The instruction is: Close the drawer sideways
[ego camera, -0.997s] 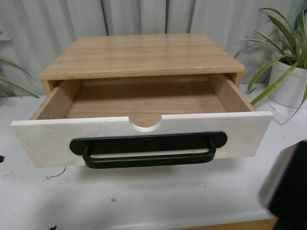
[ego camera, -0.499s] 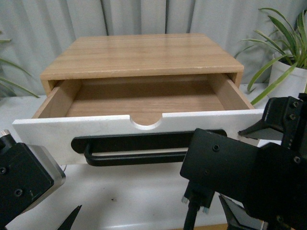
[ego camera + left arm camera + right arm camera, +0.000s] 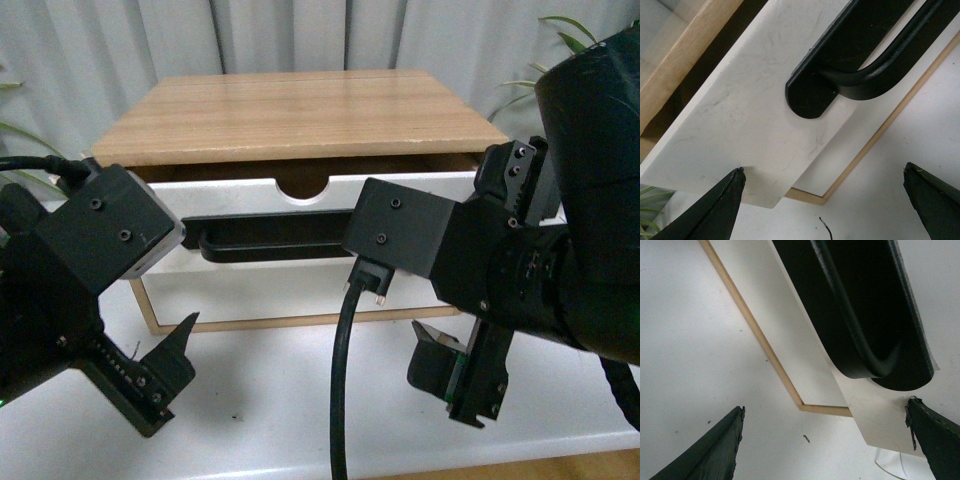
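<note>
Surface, white, is carrying a light wood cabinet that is standing square to the front camera. The drawer is sitting in the cabinet's upper slot, pushed almost home. A dark gap is showing between its top edge and the cabinet top, and in the left wrist view its white front is standing proud of the plain white panel beneath it, so it is not fully shut. The long black handle is running across the drawer front, its right end hidden behind the right arm in the front view. The half-round notch is showing in the middle of the top edge.

Left claw is hanging spread wide in front of the drawer's left end, gripping nothing. One fingertip is lying over the panel's lower corner; contact cannot be told. Right claw is likewise spread wide and gripping nothing, facing the drawer's right end, with the handle's curved end lying between its fingers in the wrist view.
</note>
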